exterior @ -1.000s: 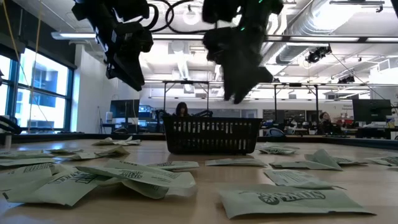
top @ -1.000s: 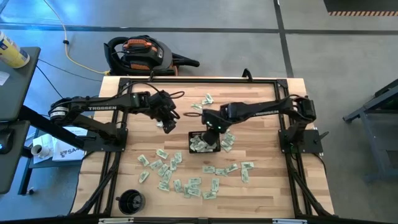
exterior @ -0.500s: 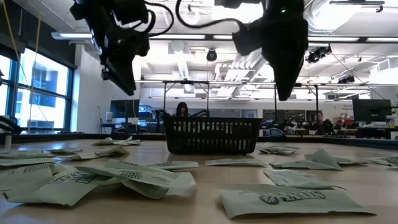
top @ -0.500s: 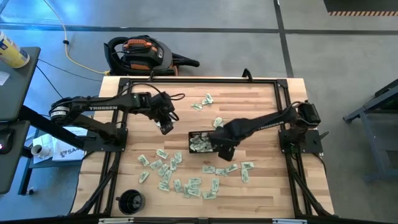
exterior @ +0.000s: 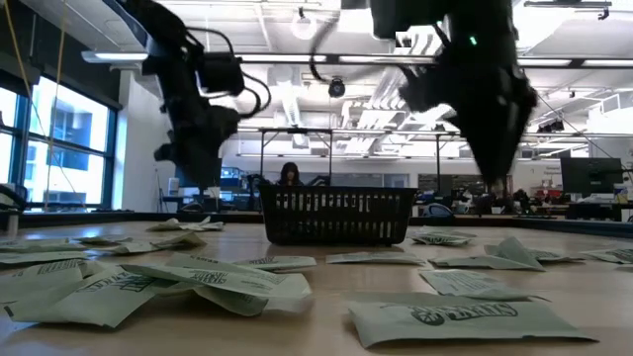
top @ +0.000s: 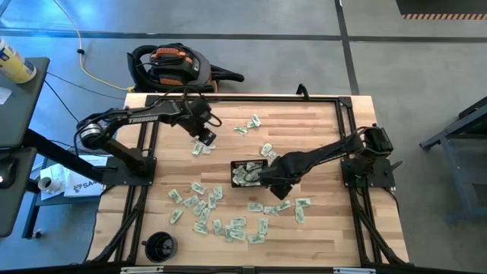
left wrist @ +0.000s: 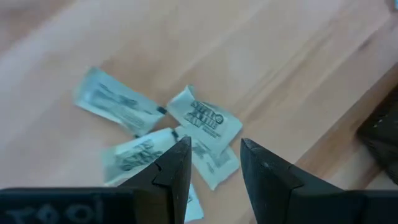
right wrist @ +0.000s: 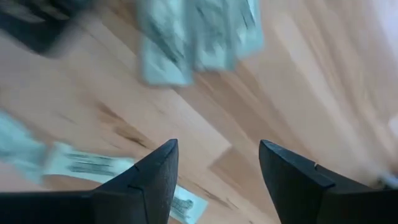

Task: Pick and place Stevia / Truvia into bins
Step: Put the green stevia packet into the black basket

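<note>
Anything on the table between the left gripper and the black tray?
In the high view, only bare wood lies between the left gripper, which hangs open above a few sachets, and the black tray.

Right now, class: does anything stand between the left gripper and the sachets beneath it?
Nothing visible does. The left gripper hangs open directly over a small cluster of sachets on bare table, with only air between. The black tray sits off to the side.

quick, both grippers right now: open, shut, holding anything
Left gripper: jaws open, empty, above small pale green paper sachets on the wooden table.
Right gripper: jaws open, empty, beside the black mesh tray.
</note>
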Controlling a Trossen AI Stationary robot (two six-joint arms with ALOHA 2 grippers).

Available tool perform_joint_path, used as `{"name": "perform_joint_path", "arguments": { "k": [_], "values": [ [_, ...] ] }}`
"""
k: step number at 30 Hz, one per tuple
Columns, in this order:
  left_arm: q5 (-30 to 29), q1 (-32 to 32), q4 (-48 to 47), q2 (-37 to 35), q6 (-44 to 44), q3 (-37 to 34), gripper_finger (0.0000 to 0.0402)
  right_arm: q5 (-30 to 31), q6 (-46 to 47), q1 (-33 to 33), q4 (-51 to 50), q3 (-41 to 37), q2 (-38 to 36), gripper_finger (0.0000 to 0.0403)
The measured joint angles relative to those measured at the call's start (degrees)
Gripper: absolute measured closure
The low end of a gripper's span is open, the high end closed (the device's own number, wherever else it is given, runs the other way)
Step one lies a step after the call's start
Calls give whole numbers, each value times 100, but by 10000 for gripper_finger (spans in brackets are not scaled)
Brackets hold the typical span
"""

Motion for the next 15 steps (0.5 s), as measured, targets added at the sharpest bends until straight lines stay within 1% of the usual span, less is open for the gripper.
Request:
{"name": "perform_joint_path", "arguments": {
  "k": [4,6,8,12,15],
  "values": [
    [48,-98,90,401,-16,0,229,-234,241,15,8,-452,2,188],
    [-122,-185,235,581,-25,0,229,-336,312,11,80,-603,2,187],
    [-311,-225,385,734,-77,0,229,-341,355,11,130,-661,7,187],
    [-396,-205,746,963,-283,0,229,-332,371,7,254,-673,7,187],
    [-542,-203,953,1118,-278,0,229,-319,402,7,337,-673,7,187]
  ]
}}
